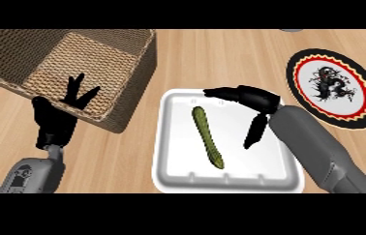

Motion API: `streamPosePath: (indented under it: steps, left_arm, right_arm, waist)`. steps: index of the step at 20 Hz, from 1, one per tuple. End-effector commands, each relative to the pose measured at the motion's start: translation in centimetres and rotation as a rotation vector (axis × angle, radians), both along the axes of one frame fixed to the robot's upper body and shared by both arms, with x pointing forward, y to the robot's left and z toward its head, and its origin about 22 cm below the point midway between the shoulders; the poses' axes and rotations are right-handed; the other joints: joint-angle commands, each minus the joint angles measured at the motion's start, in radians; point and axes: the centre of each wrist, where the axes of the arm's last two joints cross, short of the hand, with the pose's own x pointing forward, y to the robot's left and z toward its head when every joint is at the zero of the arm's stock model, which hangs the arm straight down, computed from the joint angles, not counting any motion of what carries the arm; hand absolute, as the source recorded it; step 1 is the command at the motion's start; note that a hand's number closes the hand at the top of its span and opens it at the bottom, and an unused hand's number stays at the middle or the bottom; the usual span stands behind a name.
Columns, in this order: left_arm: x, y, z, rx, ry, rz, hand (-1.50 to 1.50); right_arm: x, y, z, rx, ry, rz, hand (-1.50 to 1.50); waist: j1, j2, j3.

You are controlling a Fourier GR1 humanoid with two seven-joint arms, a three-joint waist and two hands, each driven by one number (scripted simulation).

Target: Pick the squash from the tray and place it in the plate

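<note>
At the counter's left, the robot's left hand (53, 120) rests with fingers straight and spread, pointing up in front of a brown woven wicker basket (139, 72), touching nothing. Beyond those fingertips the basket's inside shows; to their right sits a white rectangular plastic tray (275, 178) on the pale wooden counter (214, 55). In the tray lies the squash (207, 137), long, slim and dark green, running lengthwise and slightly aslant, untouched. The right hand (247, 101) hovers over the tray's upper right part, fingers relaxed and open, holding nothing: some reach leftward past the squash's upper end, while another hangs down just beside its right flank, apart from it. Well to the right of that hand, at the counter's edge of view, lies the round black-rimmed plate (300, 60) with a red-and-white band and a dark figure at its centre. The risks ahead look plain: the squash is narrow and low, so closing fingers could roll it aside or pinch only its tip, leaving it tilting in the carry; the tray's raised rim could also catch a low-held end.
</note>
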Motion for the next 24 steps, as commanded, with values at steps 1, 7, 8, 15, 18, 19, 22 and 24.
streamPosePath:
  steps: [1, 7, 8, 15, 18, 19, 22, 24]
  left_arm:
    - [-0.8, -0.1, -0.6, 0.002, 0.003, 0.000, 0.00]
    - [-1.2, -1.7, -0.8, -0.004, -0.029, -0.002, 0.00]
    - [0.4, 0.0, 0.7, 0.007, -0.014, 0.003, 0.00]
    - [-0.1, 0.6, 0.3, 0.005, -0.011, 0.010, 0.00]
    - [-0.6, 0.8, -0.2, -0.001, -0.026, -0.005, 0.00]
    - [-0.6, 0.7, 0.6, -0.013, -0.005, -0.012, 0.00]
    - [1.2, -0.5, 0.0, -0.001, -0.012, 0.000, 0.00]
    - [0.7, 0.2, -0.1, 0.007, -0.004, -0.011, 0.00]
  right_arm:
    - [0.2, 1.3, 0.3, -0.112, -0.064, 0.030, -1.50]
    - [-0.7, 2.7, -0.8, -0.253, -0.082, 0.040, -1.50]
    - [-0.7, 4.1, -0.7, -0.246, -0.105, 0.046, -1.50]
    - [-2.3, 4.9, -1.4, -0.334, -0.068, 0.100, -1.50]
    - [-0.3, 7.0, -1.5, -0.342, -0.082, 0.074, -1.50]
    - [-0.1, 7.0, -1.2, -0.349, -0.086, 0.054, -1.50]
    - [-0.8, 8.0, -0.1, -0.349, -0.117, 0.051, -1.50]
    - [-1.0, 8.5, -3.2, -0.379, -0.097, 0.068, -1.50]
  waist:
    - [0.001, -0.001, 0.001]
    - [0.001, -0.002, 0.001]
    - [-0.002, -0.002, 0.001]
    - [-0.005, -0.003, 0.001]
    - [0.007, 0.001, 0.001]
    - [0.004, 0.000, 0.001]
    - [-0.005, -0.001, 0.001]
    - [0.005, 0.002, 0.001]
